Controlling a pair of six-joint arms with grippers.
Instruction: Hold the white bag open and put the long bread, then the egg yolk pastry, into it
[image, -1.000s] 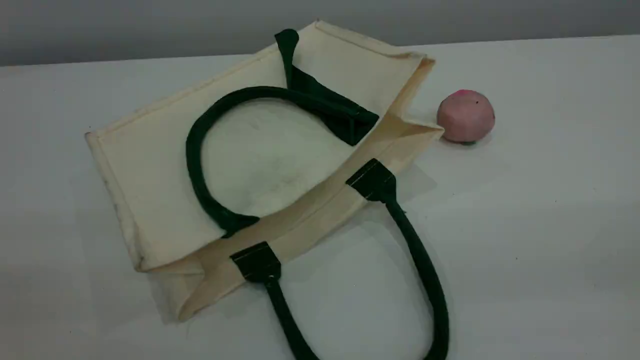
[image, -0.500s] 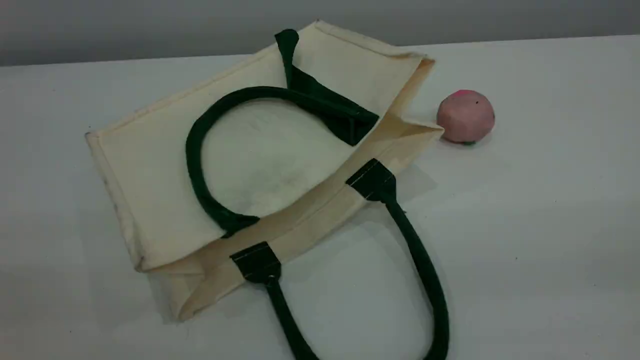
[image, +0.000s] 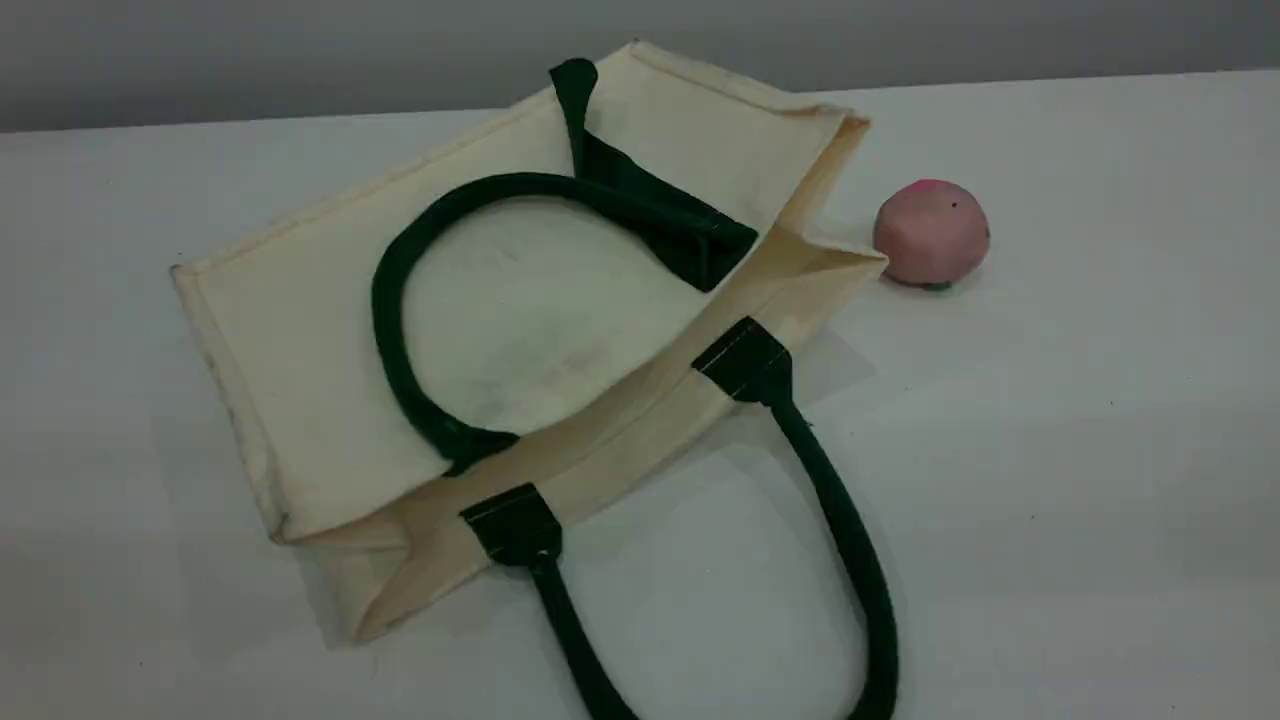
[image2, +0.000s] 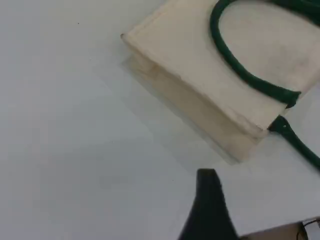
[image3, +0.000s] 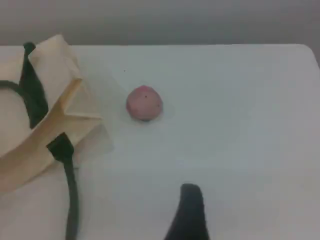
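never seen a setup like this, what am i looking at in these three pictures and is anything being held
This is a robot with two arms at one table. The wide picture comes from a fixed camera looking down across the table; neither arm shows in it. The other two come from small cameras on the arms' wrists. The dark shape at the bottom of each is a fingertip of that arm's gripper: the left gripper and the right gripper.

On the table lies a white bag on its side, with green handles; one handle rests on the bag, the other on the table. Right of the bag, apart from it, sits a pink ball.

Nothing is held: both grippers are open, above bare table. No bread or pastry shows in any picture.
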